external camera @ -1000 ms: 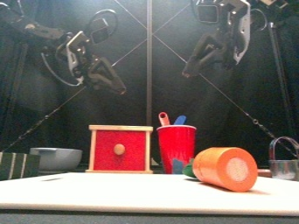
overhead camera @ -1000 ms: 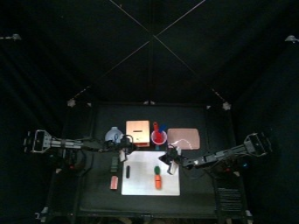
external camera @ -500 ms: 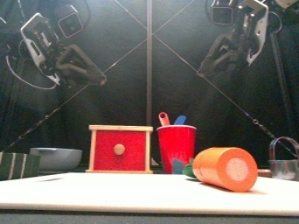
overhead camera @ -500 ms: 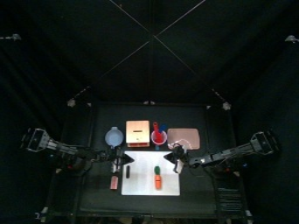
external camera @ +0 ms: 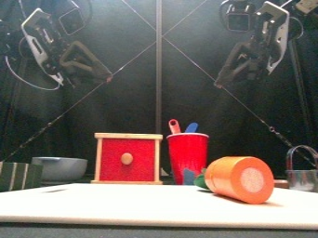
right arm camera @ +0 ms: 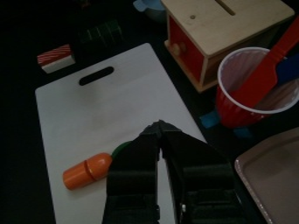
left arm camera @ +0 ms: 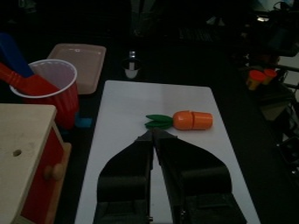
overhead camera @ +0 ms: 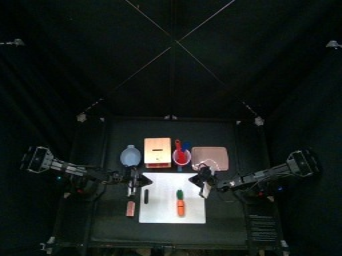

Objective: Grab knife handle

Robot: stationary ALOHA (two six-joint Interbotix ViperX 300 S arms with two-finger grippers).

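No knife shows clearly. A small pale object (left arm camera: 132, 66) lies just past the far end of the white cutting board (left arm camera: 140, 105), and I cannot tell what it is. An orange toy carrot (overhead camera: 181, 207) with green leaves lies on the board (overhead camera: 163, 190). My left gripper (left arm camera: 152, 145) is shut and empty, held above the board's left edge (overhead camera: 134, 184). My right gripper (right arm camera: 156, 131) is shut and empty, held above the board's right edge (overhead camera: 198, 182). In the front view both arms hang high above the things on the table.
Behind the board stand a wooden box with a red front (external camera: 126, 158), a red cup (external camera: 188, 155) with blue and red utensils, a pink tray (overhead camera: 211, 157) and a grey bowl (external camera: 59, 167). A red and white piece (right arm camera: 55, 59) and a dark green piece (right arm camera: 103, 33) lie left of the board.
Both arms have stayed at about the same height above the table. The left arm has drawn back towards the left. In the last half second little has moved.
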